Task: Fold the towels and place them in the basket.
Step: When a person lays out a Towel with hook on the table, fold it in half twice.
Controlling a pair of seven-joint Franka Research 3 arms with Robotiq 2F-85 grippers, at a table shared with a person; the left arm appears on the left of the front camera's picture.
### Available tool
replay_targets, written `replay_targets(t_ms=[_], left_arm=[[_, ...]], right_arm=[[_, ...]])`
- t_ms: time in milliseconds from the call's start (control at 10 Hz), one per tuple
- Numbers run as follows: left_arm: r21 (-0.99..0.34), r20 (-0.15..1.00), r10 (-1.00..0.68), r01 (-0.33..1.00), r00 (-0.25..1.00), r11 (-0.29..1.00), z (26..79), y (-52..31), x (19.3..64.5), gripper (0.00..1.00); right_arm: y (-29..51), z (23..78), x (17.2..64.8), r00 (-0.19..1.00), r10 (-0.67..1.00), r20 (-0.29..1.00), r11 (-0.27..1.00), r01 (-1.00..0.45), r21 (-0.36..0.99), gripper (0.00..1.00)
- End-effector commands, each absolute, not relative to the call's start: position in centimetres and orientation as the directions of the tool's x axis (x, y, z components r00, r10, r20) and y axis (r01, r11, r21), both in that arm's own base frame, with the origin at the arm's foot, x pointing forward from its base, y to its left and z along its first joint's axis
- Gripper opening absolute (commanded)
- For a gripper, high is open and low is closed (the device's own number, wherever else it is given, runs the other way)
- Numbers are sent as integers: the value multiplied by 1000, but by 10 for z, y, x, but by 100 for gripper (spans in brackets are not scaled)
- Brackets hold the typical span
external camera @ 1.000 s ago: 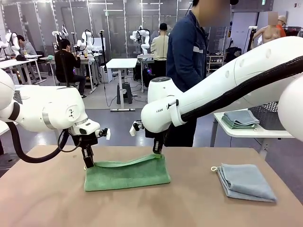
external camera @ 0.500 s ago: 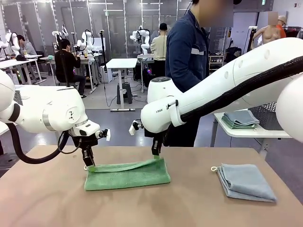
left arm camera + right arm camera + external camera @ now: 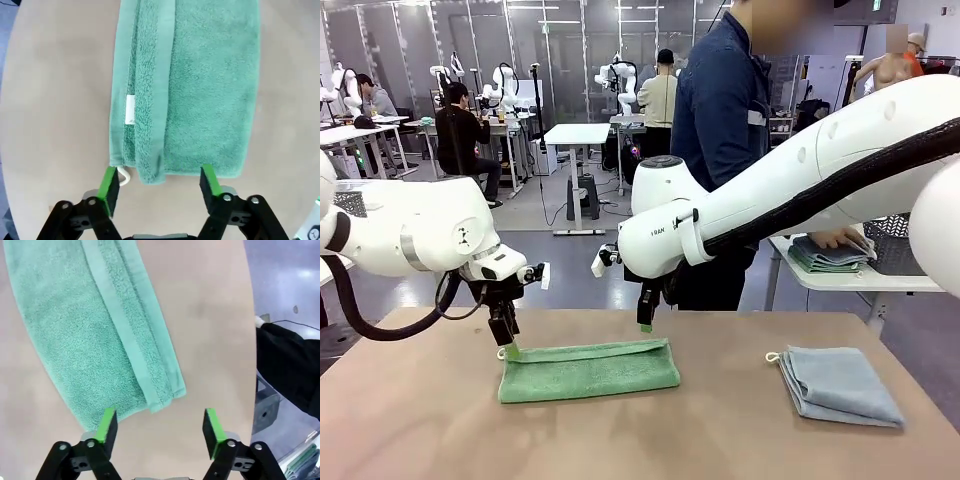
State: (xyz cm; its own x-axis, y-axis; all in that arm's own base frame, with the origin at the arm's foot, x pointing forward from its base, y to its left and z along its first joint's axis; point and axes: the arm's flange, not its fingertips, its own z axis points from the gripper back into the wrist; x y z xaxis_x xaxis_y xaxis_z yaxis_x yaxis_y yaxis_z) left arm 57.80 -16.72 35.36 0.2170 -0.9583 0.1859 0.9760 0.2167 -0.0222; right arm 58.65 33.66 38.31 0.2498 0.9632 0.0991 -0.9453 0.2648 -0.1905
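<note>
1. The green terry towel (image 3: 588, 368) lies flat near the middle of the tan table (image 3: 420, 430) as a long narrow strip, doubled lengthwise, with its banded hem along the far edge.
2. The pale blue-grey terry towel (image 3: 840, 385) sits folded on the same table, well apart to the right. The dark grey mesh basket (image 3: 892, 245) stands on the white side table (image 3: 820, 280) beyond, partly hidden by the right arm.
3. Left gripper (image 3: 508, 345): fingers spread and empty, just above the strip's left short end. In its wrist view the white corner loop (image 3: 123, 175) lies just beside one pad.
4. Right gripper (image 3: 645, 322): fingers spread and empty, hovering over the far corner of the right end.
5. Judgement: the lengthwise fold looks finished, and a crosswise fold should come next.
6. For that fold:
   - Descend squarely and pinch both layers at one short end, hem included, not the loop alone.
   - Carry that end low across to the other and line up the edges before opening.
7. Risks:
   - Catching only the top layer would peel the strip open.
   - Lifting too high would drag the whole towel.
</note>
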Motion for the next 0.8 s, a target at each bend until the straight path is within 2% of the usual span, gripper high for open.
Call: replay_targets(t_ms=[0, 100, 200, 400, 500, 600, 700], left_arm=[[14, 260, -941, 973, 218, 229, 371, -154, 550, 96], [24, 286, -931, 970, 227, 244, 378, -149, 545, 100], [-13, 311, -917, 966, 250, 259, 382, -149, 534, 100], [-118, 315, -845, 901, 432, 417, 394, -146, 491, 100], [-113, 334, -816, 879, 473, 463, 409, -139, 459, 100], [-124, 362, -786, 862, 501, 492, 427, -133, 427, 100], [-116, 352, -734, 806, 580, 581, 445, -129, 396, 100]], right_arm=[[330, 390, 572, 299, 949, 105, 316, -913, -257, 100], [329, 393, 568, 298, 947, 119, 319, -911, -261, 100], [328, 397, 560, 356, 924, 142, 381, -893, -240, 100], [322, 407, 532, 628, 761, 162, 648, -746, -152, 100], [315, 410, 520, 737, 659, 147, 750, -633, -191, 100], [308, 410, 510, 797, 586, 148, 807, -555, -202, 100], [303, 408, 499, 849, 514, 126, 849, -482, -215, 100]])
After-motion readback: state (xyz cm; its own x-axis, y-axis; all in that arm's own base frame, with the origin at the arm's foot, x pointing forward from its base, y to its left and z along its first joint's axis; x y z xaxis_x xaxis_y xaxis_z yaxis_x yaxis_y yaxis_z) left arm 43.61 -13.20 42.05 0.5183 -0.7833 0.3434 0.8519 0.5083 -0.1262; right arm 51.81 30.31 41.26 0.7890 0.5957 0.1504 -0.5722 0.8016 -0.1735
